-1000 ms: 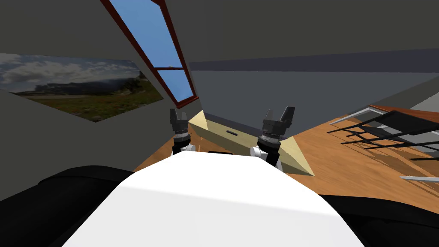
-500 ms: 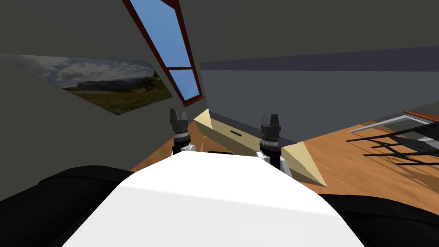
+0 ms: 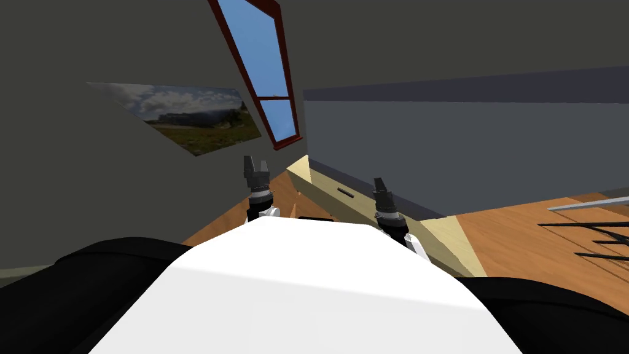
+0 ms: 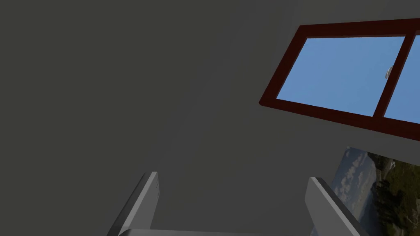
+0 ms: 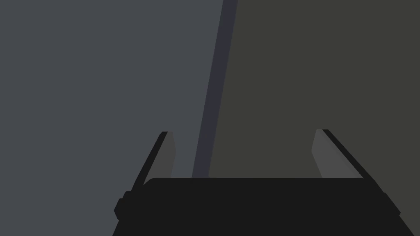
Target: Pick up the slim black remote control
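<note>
Turning my view since a second ago has slid the window [image 3: 264, 61] and the picture [image 3: 190, 117] toward 3 o'clock, and the right gripper [image 3: 379, 183] has dropped lower and turned edge-on, its fingers [image 5: 166, 155] standing wide apart and holding nothing. At its 9 o'clock the left gripper [image 3: 255, 165] points up, its fingers [image 4: 145, 200] apart too. Between the two grippers, the remote [image 3: 345, 192] lies flat on the pale cabinet [image 3: 448, 236], near the right gripper at its 9 o'clock, apart from both.
</note>
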